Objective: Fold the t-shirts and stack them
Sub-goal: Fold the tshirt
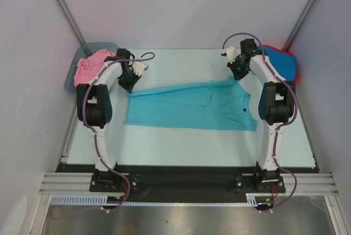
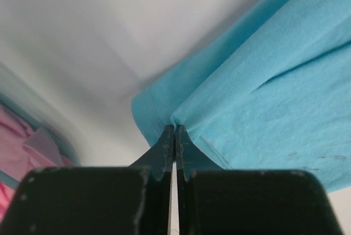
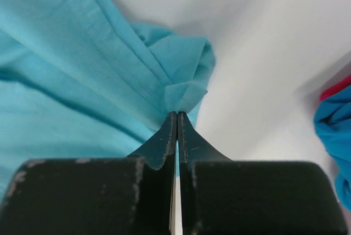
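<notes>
The teal t-shirt [image 1: 192,106] is spread as a long band from left to right across the middle of the table [image 1: 181,144]; its near edge lies flat, and its two far corners are held by the arms. The left gripper [image 2: 174,129] is seen with its fingers pressed together on the far left corner of the teal cloth, where two layers meet; the right gripper [image 3: 177,115] is pinched tight on a small bunched fold at the far right corner. The pink t-shirt [image 1: 90,66] is crumpled in the grey-blue tub [image 1: 105,44] at the far left, just beside the left arm. The bright blue t-shirt [image 1: 281,59] is heaped at the far right, behind the right arm; the red t-shirt [image 1: 298,72] shows only as a strip along its right edge, and whether it lies under the blue cannot be told.
</notes>
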{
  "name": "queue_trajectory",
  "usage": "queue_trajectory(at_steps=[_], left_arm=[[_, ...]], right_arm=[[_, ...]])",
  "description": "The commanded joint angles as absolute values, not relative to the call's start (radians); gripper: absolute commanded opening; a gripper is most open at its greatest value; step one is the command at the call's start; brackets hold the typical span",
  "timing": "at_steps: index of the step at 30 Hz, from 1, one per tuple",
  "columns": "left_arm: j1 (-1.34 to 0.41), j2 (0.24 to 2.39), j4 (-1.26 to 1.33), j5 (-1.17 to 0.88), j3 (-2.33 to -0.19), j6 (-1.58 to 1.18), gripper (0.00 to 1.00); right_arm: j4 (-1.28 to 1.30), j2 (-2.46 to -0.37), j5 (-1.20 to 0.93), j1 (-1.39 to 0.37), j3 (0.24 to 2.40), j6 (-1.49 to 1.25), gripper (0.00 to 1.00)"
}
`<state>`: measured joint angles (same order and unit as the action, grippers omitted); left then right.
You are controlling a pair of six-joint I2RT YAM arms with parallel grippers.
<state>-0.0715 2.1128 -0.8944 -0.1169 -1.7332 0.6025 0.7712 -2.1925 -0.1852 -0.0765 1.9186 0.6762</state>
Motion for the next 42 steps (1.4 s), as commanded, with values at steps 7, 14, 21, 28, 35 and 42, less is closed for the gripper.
queue_trajectory(at_steps=[7,14,21,28,35,42], left_arm=[[-0.037,2.075,-0.809,-0.012,-1.787,0.561,0.00],[-0.021,2.091,-0.776,0.054,-1.810,0.554,0.00],[-0.015,2.083,-0.776,0.040,-1.795,0.566,0.00],[-0.008,2.072,-0.746,0.048,-1.782,0.555,0.00],[-0.008,2.042,-0.655,0.040,-1.749,0.525,0.00],[-0.005,1.988,-0.506,0.063,-1.678,0.502,0.00]], right_arm=[[0.804,-2.072,-0.141,-0.032,1.844,0.759,0.00],[0.822,-2.060,-0.121,-0.031,1.838,0.790,0.00],[0.848,-2.031,-0.094,-0.025,1.816,0.844,0.00],[0.845,-2.016,-0.060,-0.009,1.806,0.874,0.00],[0.818,-2.008,-0.041,-0.008,1.799,0.867,0.00],[0.785,-1.980,-0.015,0.025,1.747,0.884,0.00]])
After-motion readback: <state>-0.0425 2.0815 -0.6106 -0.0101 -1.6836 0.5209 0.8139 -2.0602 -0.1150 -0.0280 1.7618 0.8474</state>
